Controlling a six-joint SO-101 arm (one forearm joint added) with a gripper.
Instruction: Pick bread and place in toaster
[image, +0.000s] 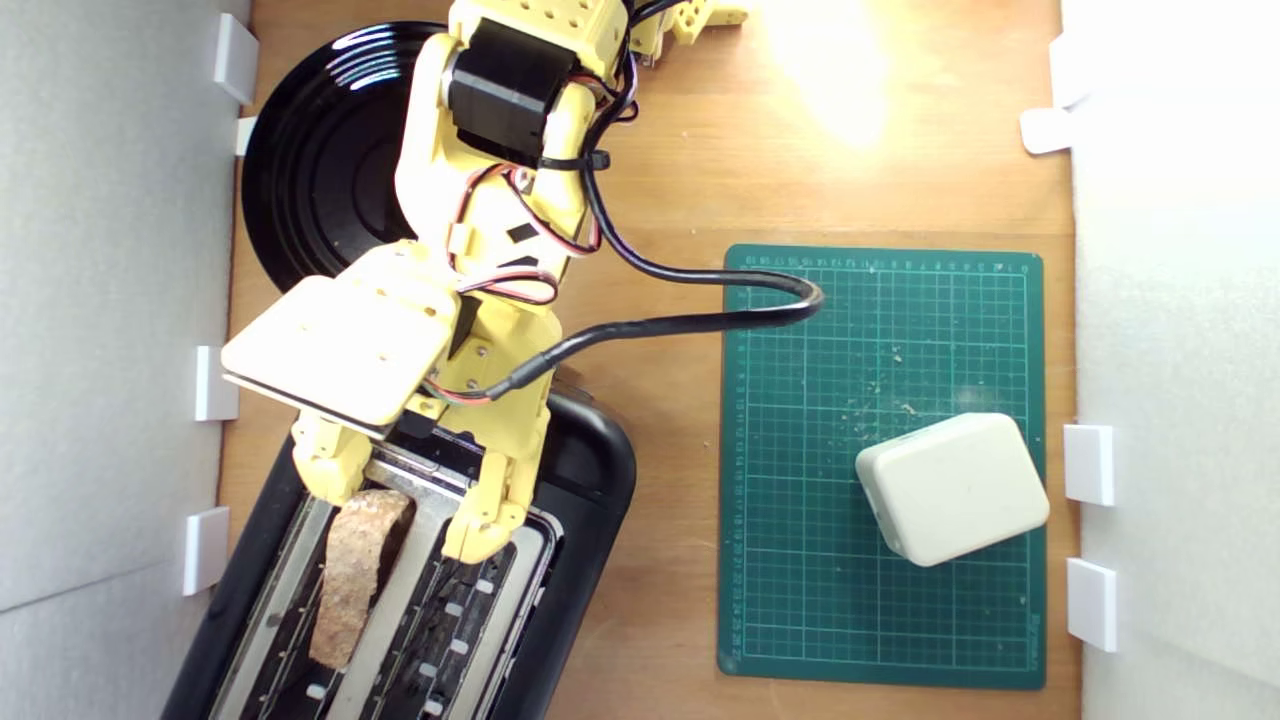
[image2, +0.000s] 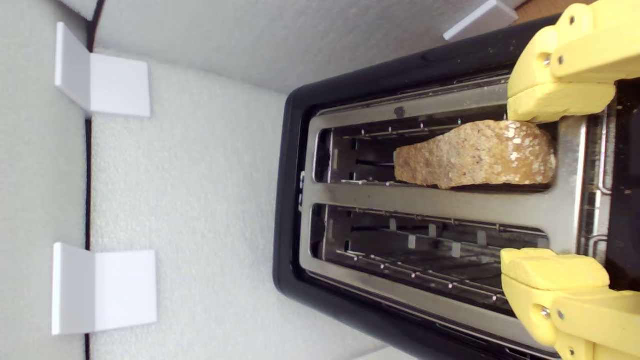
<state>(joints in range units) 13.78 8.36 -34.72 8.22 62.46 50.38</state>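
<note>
The bread, a brown-crusted slice, stands in one slot of the black toaster with its crust edge sticking up above the silver top. That slot is the one nearer the exterior view's left. The other slot is empty, its wire guides showing. My yellow gripper hangs open just above the toaster's top, its fingers spread wide. One fingertip sits right beside the end of the bread; the other is over the empty slot. Nothing is held between them.
A round black plate lies behind the toaster under my arm. A green cutting mat with crumbs carries a cream rounded block at the exterior view's right. White foam walls with white brackets flank the wooden table. A black cable loops over the mat.
</note>
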